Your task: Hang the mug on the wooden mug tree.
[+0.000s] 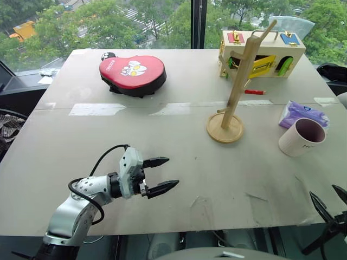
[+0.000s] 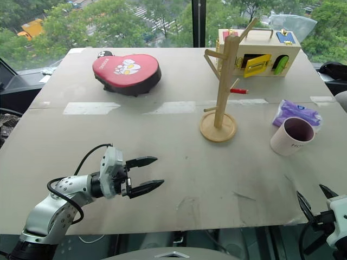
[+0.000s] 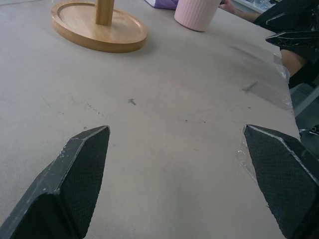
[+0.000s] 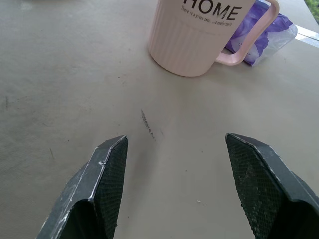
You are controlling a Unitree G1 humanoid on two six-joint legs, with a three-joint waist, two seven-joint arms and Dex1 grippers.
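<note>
While my two arms wait at the near edge, the grey surface [image 1: 162, 141] spreads toward the windows. Far right sits a wooden box [image 1: 263, 51] with coloured latches; far left, a red pad [image 1: 132, 74]. Between them and nearer me, the wooden mug tree [image 1: 236, 95] stands upright on its round base, right of centre. Well right of it, the mug [image 1: 301, 137] stands upright, mouth up, apart from the tree, just beside a purple packet [image 1: 303, 115]. My left hand [image 1: 161, 175] hovers over the near left surface, fingers wide and empty. My right hand [image 2: 317, 201] sits at the near right corner, fingers wide, facing the mug, holding nothing.
</note>
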